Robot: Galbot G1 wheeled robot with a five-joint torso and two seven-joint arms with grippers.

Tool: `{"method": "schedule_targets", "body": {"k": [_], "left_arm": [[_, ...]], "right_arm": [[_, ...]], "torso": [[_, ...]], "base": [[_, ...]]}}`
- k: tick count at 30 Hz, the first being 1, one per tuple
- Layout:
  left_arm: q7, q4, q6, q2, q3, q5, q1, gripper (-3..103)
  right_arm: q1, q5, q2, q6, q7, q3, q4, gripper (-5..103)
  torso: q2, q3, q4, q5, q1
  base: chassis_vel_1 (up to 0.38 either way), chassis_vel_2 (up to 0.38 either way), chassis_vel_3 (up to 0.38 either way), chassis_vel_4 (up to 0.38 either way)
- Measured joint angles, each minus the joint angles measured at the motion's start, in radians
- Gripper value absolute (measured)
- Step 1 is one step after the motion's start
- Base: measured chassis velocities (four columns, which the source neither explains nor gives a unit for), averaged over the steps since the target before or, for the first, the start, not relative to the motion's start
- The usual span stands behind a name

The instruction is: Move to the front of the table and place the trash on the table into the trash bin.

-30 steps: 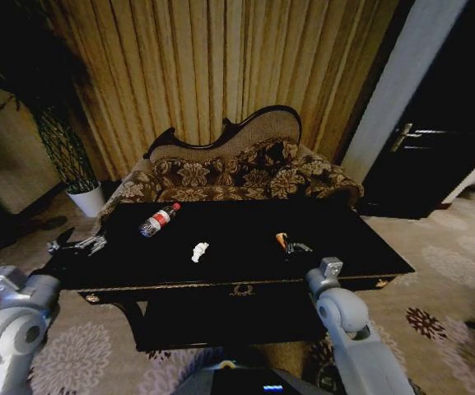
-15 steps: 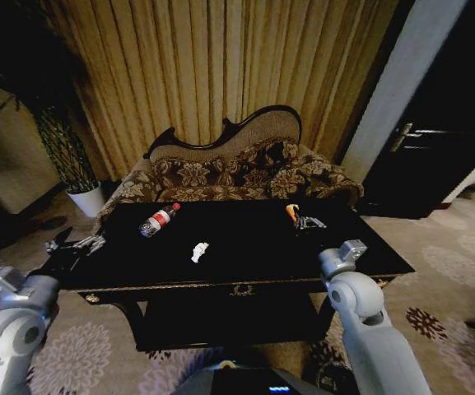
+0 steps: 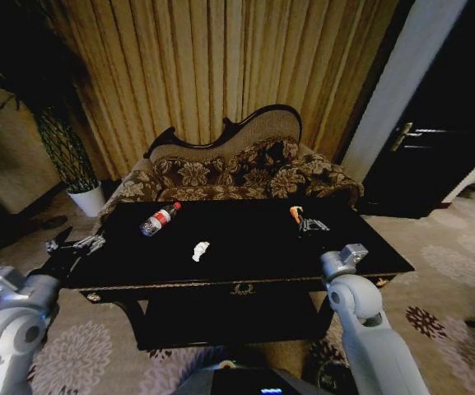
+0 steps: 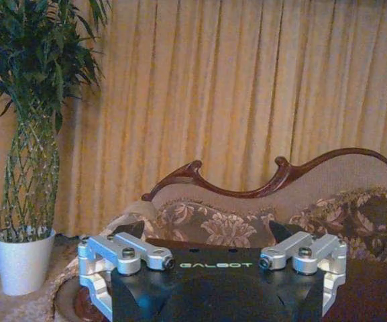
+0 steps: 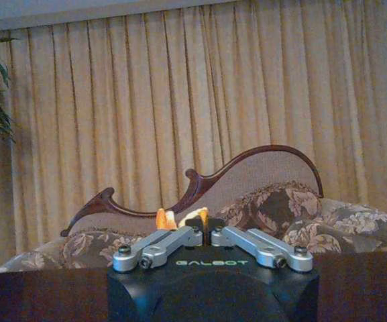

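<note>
right gripper (image 3: 305, 220) clenched on orange piece (image 3: 294, 211), over table (image 3: 369, 247) at 2 o'clock | left gripper (image 3: 79, 245) released, off table's 9 o'clock edge | bottle (image 3: 159, 219) at 10 o'clock | white scrap (image 3: 200, 249) centre-left

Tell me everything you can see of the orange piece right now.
The orange piece is small and bright orange, material unclear. It is pinched in the right gripper, shut on it and held above the far right part of the table. In the right wrist view it pokes up between the closed fingers as two orange tips. Its lower part is hidden by the gripper.
</note>
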Motion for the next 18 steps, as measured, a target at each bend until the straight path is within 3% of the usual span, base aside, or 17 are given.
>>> {"method": "schedule_targets", "body": {"k": [18], "left_arm": [[0.001, -0.004, 0.002, -0.003, 0.002, 0.003, 0.0, 100]], "right_arm": [[-0.008, -0.01, 0.001, 0.012, 0.0, 0.001, -0.009, 2]], "torso": [[0.0, 0.0, 0.0, 0.0002, -0.001]], "base": [[0.185, -0.191, -0.182, 0.181]]}}
